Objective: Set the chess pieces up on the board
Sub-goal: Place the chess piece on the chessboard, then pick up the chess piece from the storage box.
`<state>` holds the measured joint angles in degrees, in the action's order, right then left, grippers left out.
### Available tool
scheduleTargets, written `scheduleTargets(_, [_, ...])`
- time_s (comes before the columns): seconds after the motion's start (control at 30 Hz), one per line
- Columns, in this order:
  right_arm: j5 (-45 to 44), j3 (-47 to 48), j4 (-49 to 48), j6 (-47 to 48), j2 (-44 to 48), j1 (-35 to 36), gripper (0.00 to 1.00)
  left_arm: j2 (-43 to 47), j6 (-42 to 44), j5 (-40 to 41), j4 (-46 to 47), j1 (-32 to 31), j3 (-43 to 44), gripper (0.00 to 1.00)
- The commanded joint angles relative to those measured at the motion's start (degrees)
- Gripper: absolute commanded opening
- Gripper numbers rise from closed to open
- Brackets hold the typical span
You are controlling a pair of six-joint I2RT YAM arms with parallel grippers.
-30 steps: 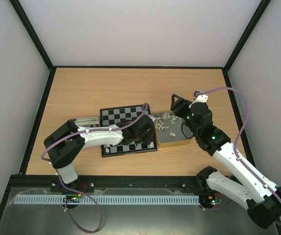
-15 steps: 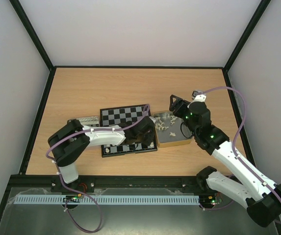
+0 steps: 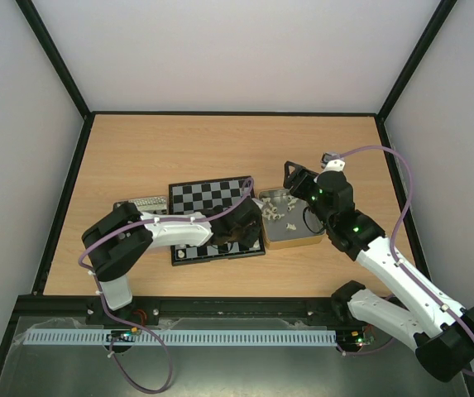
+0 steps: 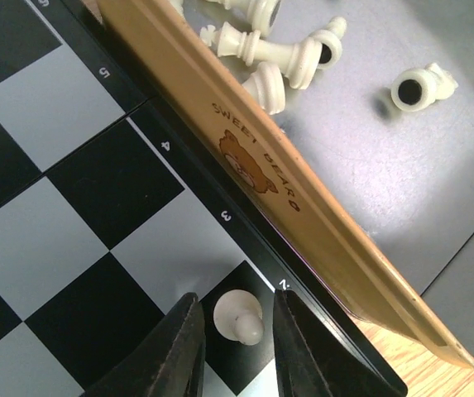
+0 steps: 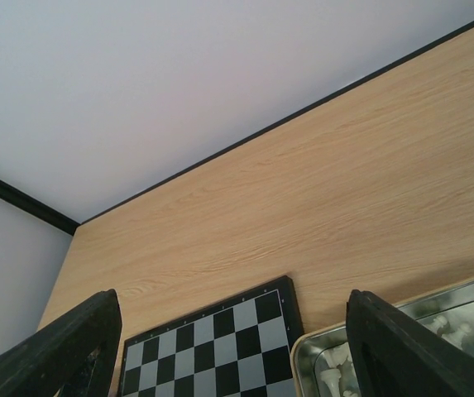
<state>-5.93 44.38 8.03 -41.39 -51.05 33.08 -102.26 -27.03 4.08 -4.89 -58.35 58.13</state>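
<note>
- Top external view:
  - The chessboard (image 3: 208,217) lies near the middle of the wooden worktop (image 3: 154,153), with black and silvery checks and a black border.
  - A gold-walled tin (image 3: 296,235) sits just beside the chessboard's right edge. Loose white chessmen (image 3: 276,212) lie at its far end.
  - The left gripper (image 3: 243,234) is low over the chessboard's right-hand near squares. The arm hides its jaws from this angle.
  - The right gripper (image 3: 296,180) hangs above the far end of the tin, with its jaws spread.
- Left wrist view:
  - The left gripper (image 4: 235,299) points down at the chessboard (image 4: 71,207).
  - A white pawn (image 4: 238,315) stands upright on a black square in the edge file, by the border numeral 2.
  - The pawn sits between the two fingers (image 4: 179,351). The jaws are slightly apart, with a thin gap on each side of the pawn, so it is not clamped.
  - The tin (image 4: 303,219) runs along the border, its wall printed with a bear and "SWEET BEARS".
  - White chessmen (image 4: 274,51) lie on their sides on the tin's floor.
- Right wrist view:
  - The right gripper (image 5: 232,299) has its jaws spread wide, with nothing between them.
  - Below it are the far corner of the chessboard (image 5: 212,347) and the rim of the tin (image 5: 369,324).
  - A few white chessmen (image 5: 336,379) show inside the tin, partly hidden behind the right finger.
  - The bare worktop (image 5: 319,198) lies beyond.
</note>
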Motion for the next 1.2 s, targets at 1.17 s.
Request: scheduleTargets(1.17, [13.8, -1.3, 9.1, -5.6, -29.7, -4.8, 0.36, 32.5, -8.8, -4.0, 6.4, 16.4, -18.6, 0.4])
